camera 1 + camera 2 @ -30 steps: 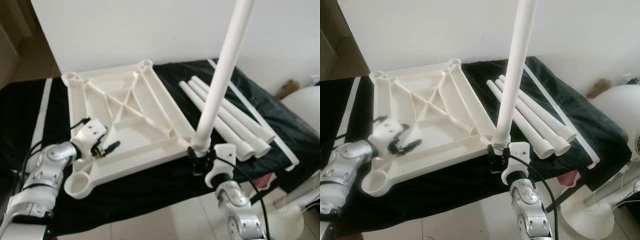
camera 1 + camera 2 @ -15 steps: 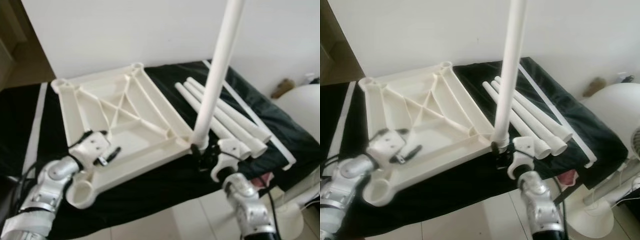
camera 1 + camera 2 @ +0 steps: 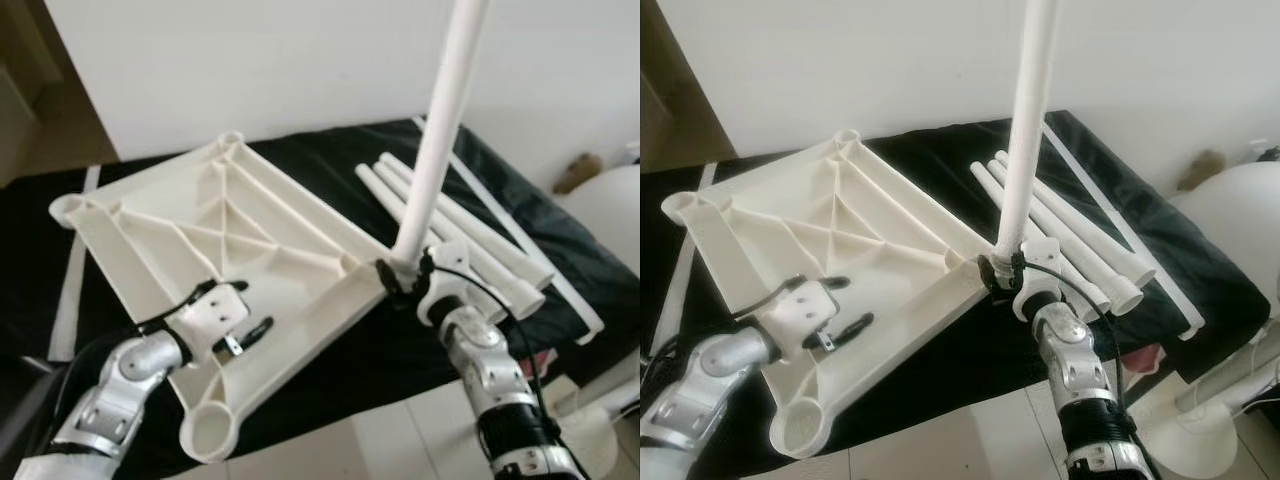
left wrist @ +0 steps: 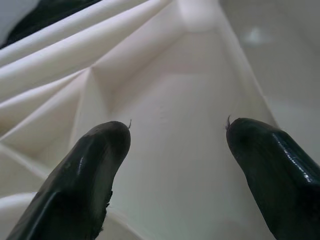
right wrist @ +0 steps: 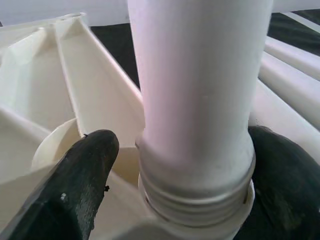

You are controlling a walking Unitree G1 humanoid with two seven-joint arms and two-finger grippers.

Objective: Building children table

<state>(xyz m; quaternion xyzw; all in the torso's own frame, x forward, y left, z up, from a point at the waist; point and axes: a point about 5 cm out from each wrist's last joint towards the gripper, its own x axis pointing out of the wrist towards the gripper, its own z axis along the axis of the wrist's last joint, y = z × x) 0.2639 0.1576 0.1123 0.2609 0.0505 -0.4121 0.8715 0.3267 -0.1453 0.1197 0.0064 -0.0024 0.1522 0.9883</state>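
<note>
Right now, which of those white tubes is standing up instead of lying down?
The table leg at the tabletop's near corner, gripped by the right claw. The other three legs lie flat on the black cloth.

Left end effector (image 3: 243,312) fingers spread, right end effector (image 5: 170,165) clamped (arm raised)

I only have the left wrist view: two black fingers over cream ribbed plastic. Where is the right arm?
Observer: The right gripper is at the tabletop's near right corner, fingers either side of an upright white leg.
Operator: Leg seated yet?
Observer: Its threaded end sits at the corner socket with threads exposed.
Operator: Other legs?
Observer: Three spare legs lie on the black cloth right of the tabletop.
Operator: Where on the tabletop is my gripper?
Observer: The left gripper, open, rests inside the near edge, beside an empty corner socket.
</note>
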